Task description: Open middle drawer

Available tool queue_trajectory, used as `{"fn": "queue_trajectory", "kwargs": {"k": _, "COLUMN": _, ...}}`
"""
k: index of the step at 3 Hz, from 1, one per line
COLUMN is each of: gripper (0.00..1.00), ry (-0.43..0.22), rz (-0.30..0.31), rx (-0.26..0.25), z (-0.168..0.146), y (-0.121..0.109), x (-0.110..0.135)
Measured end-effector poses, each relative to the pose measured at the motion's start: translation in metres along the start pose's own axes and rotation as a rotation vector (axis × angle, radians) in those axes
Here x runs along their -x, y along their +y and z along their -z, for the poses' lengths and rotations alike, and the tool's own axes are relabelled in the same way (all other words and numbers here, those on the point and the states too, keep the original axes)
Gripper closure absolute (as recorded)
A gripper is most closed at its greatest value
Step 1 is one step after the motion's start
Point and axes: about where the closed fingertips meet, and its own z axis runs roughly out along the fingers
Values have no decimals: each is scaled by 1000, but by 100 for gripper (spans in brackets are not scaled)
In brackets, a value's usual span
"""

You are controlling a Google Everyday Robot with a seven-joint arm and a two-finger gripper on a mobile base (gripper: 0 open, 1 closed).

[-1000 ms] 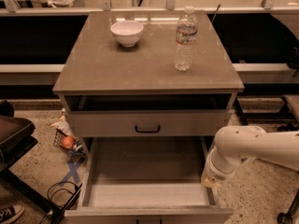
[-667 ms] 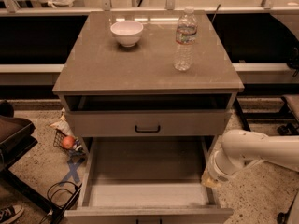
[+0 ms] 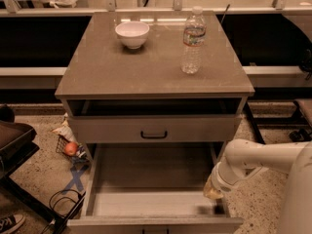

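Middle drawer [image 3: 151, 179] stands pulled far out beneath the upper drawer front [image 3: 195, 129] (black handle at centre). At its right wall, near the front, hangs the gripper [image 3: 213, 191]; whether spread or closed, I cannot tell.

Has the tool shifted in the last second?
Yes, slightly: the tool has slid down and left in the camera view, toward the front of the open middle drawer, farther from the upper drawer's handle.
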Motion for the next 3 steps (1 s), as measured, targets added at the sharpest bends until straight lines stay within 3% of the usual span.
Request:
{"fn": "queue_trajectory", "kwargs": {"k": 1, "gripper": 100, "ry": -35, "rz": -9, "rx": 36, "z": -17, "y": 7, "x": -4}}
{"fn": "queue_trajectory", "kwargs": {"k": 3, "gripper": 100, "ry": -103, "rz": -7, "rx": 120, "z": -52, "y": 50, "x": -10}}
